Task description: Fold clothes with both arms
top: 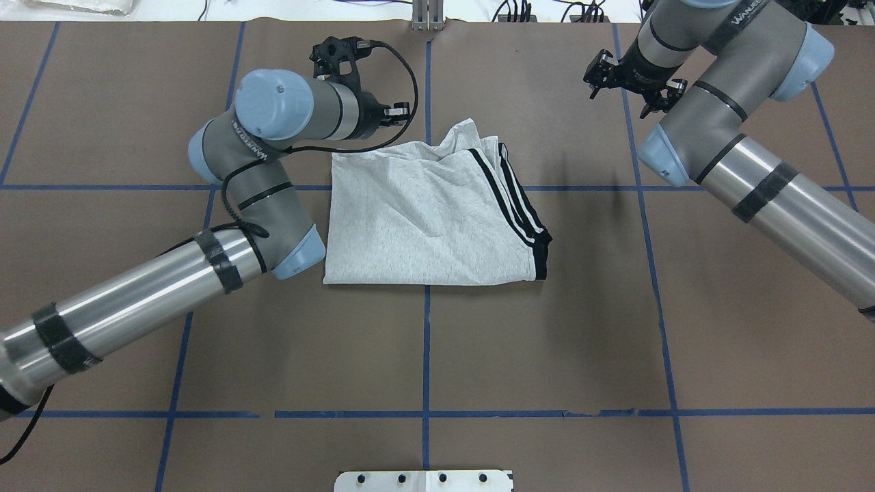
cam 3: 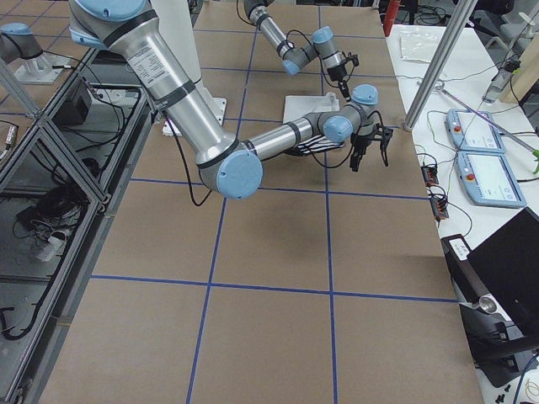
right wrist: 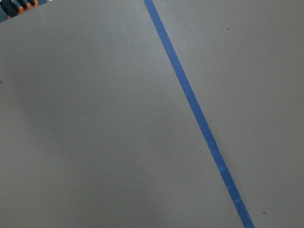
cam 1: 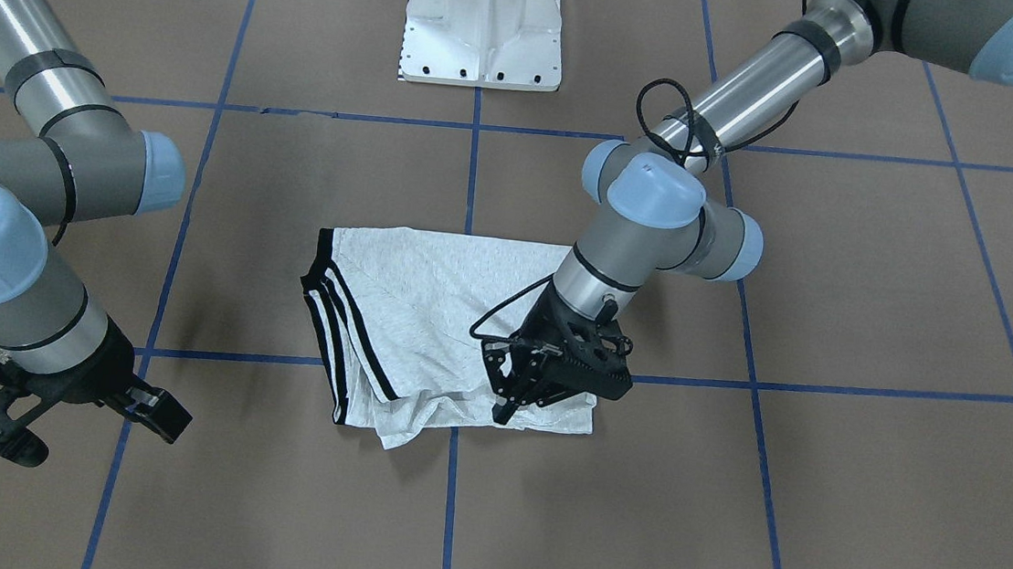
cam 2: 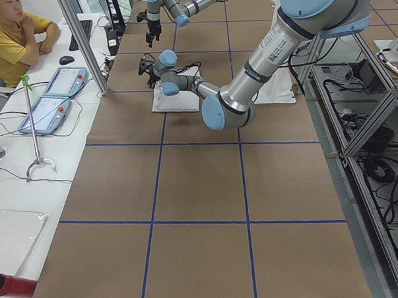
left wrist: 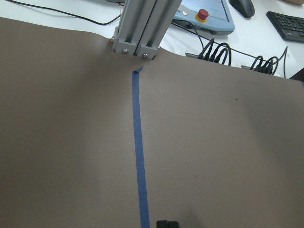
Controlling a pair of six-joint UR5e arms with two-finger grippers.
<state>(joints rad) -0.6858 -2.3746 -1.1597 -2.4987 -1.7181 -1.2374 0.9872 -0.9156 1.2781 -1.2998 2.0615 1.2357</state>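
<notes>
Left wrist view, bottom edge: two dark fingertips (left wrist: 166, 224) of the left gripper (cam 1: 510, 404), cut off by the frame, lie tight together with nothing seen between them, so the jaws read as closed and empty. Ahead of them are brown table covering (top: 547, 355), one blue tape line (left wrist: 138, 156) and an aluminium post (left wrist: 142, 28) at the far table edge. In the front-facing view this gripper points down over the T-shirt (top: 410, 219) at its operators'-side corner on the robot's left but leaves that corner in view. Contact with the cloth cannot be confirmed. The right gripper (top: 623, 85) hangs well apart from the garment, on the robot's right towards the operators' side. Its fingers look spread, with nothing between them, and they are out of frame in its own wrist view. The T-shirt lies on the middle of the table, folded to a rough rectangle, with its long axis across the table from the robot's left to its right. The black double stripes (top: 509, 198) run diagonally from the far edge to the near right corner, so the striped end faces the robot's right. A black band (top: 543, 256) edges that corner; whether it is collar or hem cannot be told. The far edge is rumpled and rises to a small peak. The fold hides the inner layers. The left arm (top: 137, 301) has its elbow cap just beside the shirt's left edge. A white pedestal base (cam 1: 483, 26) stands on the robot's side, well apart.
</notes>
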